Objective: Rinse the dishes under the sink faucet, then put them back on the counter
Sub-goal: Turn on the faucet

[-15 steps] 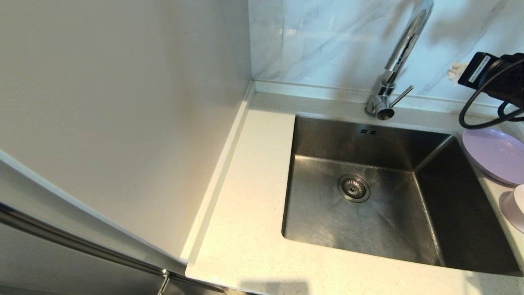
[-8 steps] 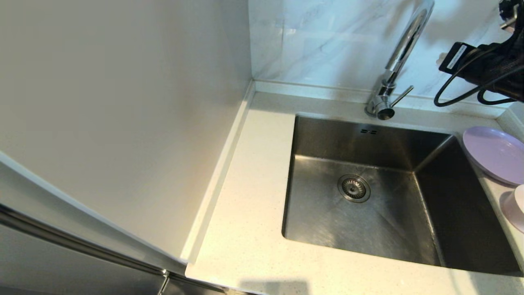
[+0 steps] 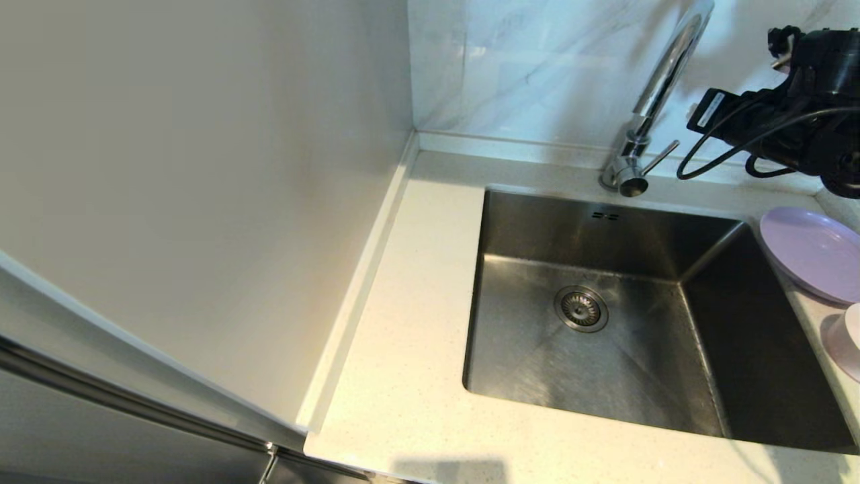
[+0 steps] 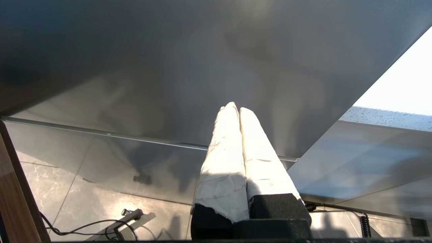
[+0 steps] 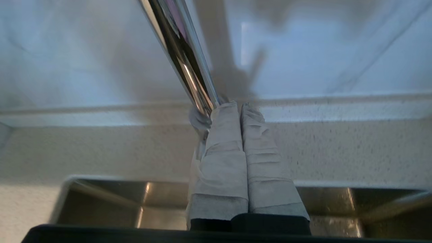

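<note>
Landmark: the sink (image 3: 510,349), a rectangular steel basin sunk into the counter (image 3: 403,376); every place below is given relative to it.
Left gripper (image 4: 239,109): not in the head view; in the left wrist view its white-wrapped fingers (image 4: 224,155) lie pressed together with nothing between them, before a grey panel, with floor tiles beyond. Its place relative to the sink cannot be told.
Counter: cream, speckled stone running around the sink on its left, back and right sides.
Drain strainer (image 3: 581,308): round, on the floor of the sink, a little left of the middle.
Overflow slots (image 3: 605,216): two small slots high on the sink's back wall.
Sink faucet (image 3: 662,77): chrome gooseneck standing on the counter behind the sink's back edge, with a thin side lever (image 3: 660,156) sticking out to the right.
Right gripper (image 5: 240,105): above the counter behind the sink's back right corner, just right of the faucet; wrapped fingers clenched together, empty, tips close beside the faucet's chrome neck (image 5: 184,57). Touch cannot be told.
Plate (image 3: 809,252): lilac, lying flat on the counter just right of the sink's back right corner.
Bowl (image 3: 848,339): pale pink-white, on the counter right of the sink, nearer the robot than the plate, cut by the picture's edge.
</note>
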